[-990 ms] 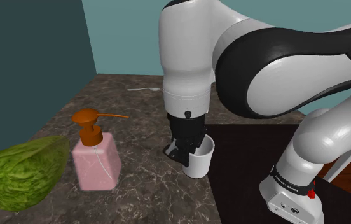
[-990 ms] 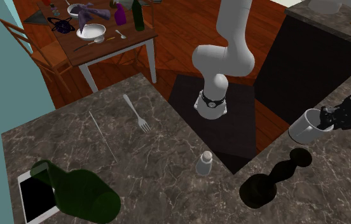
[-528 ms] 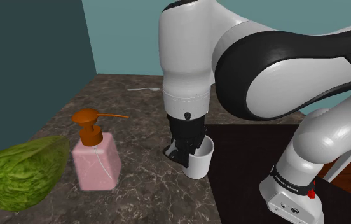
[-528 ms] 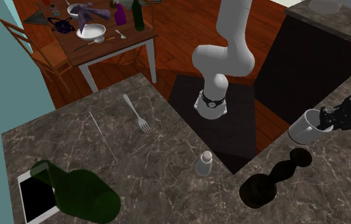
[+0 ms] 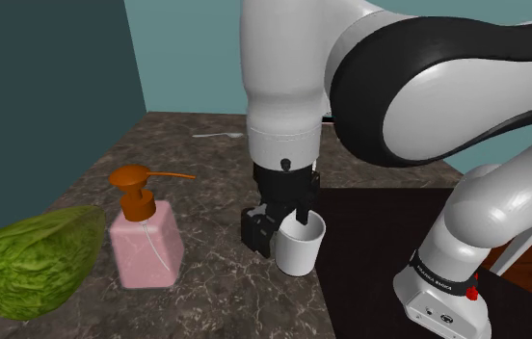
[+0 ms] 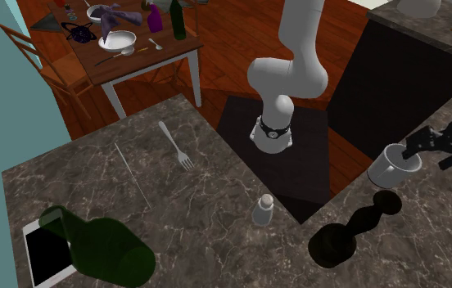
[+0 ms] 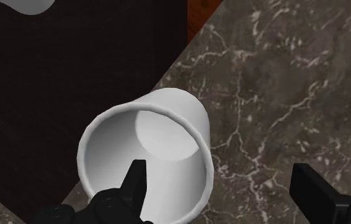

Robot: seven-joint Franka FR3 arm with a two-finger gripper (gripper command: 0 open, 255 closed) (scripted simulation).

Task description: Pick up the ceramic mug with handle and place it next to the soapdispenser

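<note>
Right above the stand (image 5: 370,252) the arm (image 5: 279,87) starts with a white collar (image 5: 438,297). A black band (image 5: 439,273) with tiny white lettering rings the collar, which also carries a small red button (image 5: 473,294) and a couple of dark dots. Farther from the stand the links are fat, glossy white tubes with rounded shoulders, broken by broad black joint shells (image 5: 428,87). At the end farthest from the stand sits the gripper (image 5: 279,223), black all over and blocky, with two flat, squared fingers (image 7: 317,194).
</note>
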